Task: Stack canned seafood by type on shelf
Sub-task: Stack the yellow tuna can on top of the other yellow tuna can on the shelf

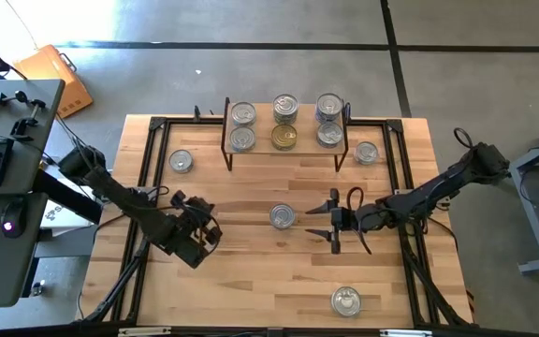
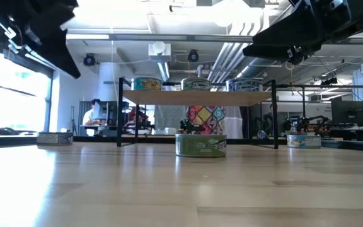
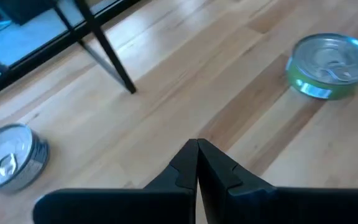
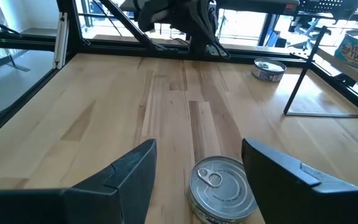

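The shelf (image 1: 285, 123) stands at the table's far middle and carries six tins in two rows. A silver-lidded, green-labelled tin (image 1: 282, 216) stands on its base mid-table, and the low view shows this tin (image 2: 200, 145) in front of the shelf (image 2: 200, 98). My right gripper (image 1: 330, 222) is open just right of it; in the right wrist view its fingers (image 4: 129, 177) flank the tin (image 4: 222, 186) without touching. My left gripper (image 1: 211, 227) is shut, left of the tin, and holds nothing. The left wrist view shows the shut gripper (image 3: 196, 152) and the tin (image 3: 331, 65).
Three more tins stand on the table: one left of the shelf (image 1: 181, 161), one by its right legs (image 1: 366, 153), one near the near edge (image 1: 345, 300). A black metal frame (image 1: 143, 187) runs along the table's sides. The mid-table tin stands between the arms.
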You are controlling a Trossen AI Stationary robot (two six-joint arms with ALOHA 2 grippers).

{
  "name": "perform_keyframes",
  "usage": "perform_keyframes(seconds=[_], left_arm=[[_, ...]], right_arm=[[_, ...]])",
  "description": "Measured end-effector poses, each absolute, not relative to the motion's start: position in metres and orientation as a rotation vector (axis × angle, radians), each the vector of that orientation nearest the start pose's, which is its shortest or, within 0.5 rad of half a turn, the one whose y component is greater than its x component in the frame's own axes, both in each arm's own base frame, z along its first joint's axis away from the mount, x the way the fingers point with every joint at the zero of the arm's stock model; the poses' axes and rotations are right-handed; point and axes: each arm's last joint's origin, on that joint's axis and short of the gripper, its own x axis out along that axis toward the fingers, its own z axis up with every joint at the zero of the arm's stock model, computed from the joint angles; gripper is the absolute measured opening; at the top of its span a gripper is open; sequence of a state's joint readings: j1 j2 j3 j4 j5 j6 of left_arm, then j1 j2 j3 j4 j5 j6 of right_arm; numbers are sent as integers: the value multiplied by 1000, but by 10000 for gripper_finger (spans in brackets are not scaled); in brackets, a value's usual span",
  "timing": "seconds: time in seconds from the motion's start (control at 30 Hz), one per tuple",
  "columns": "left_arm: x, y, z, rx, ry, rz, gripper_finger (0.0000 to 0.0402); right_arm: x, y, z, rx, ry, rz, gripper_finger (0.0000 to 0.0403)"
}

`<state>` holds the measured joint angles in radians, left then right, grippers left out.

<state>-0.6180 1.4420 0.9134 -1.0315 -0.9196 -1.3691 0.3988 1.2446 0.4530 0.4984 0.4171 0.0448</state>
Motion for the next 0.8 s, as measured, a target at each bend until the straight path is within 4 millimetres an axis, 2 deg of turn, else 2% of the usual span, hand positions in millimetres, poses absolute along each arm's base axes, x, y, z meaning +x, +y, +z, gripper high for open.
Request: perform_keyframes(seconds=[0.2,0.37,0.47,0.53,0.63,0.73,0.8], left_arm=[[208,-112,198,-211,635,925,3],[221,-116,186,-174,661,892,13],[232,-119,179,-152,663,850,17],[240,-121,175,-140,656,817,17],[253,-124,169,-126,640,773,17],[265,-126,162,-88,634,730,17],[272,-127,156,-57,635,709,17]], right_arm=[[226,82,193,-78,282,-24,229],[224,82,186,-51,350,-19,229],[221,83,180,-27,428,48,229],[223,85,182,0,508,187,229],[224,97,197,134,668,387,229],[219,118,214,188,818,439,222],[212,135,217,230,937,480,208]])
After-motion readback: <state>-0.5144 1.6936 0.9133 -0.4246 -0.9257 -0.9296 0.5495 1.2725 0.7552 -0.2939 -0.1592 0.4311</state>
